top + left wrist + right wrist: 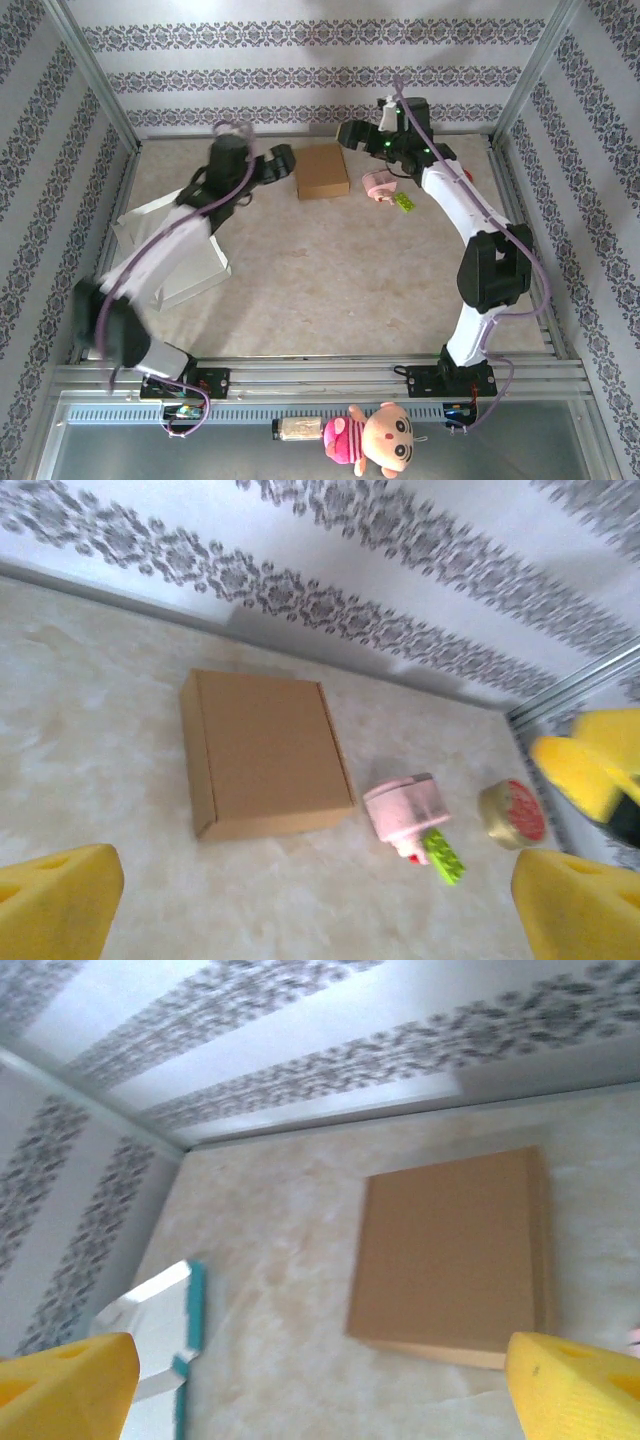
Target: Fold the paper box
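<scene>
Both pairs of jaws stand wide apart and hold nothing: the left gripper (318,910) shows its yellow pads (55,900) at the bottom corners of its wrist view with bare table (330,280) between them, and the right gripper (320,1385) looks the same. The box (322,171) lies closed and flat near the back wall, between the two grippers and clear of their pads. Just right of it lie a pink toy (378,182), a green brick (443,855) and a round tin (512,813), and a white tray (170,250) sits well off to the left.
</scene>
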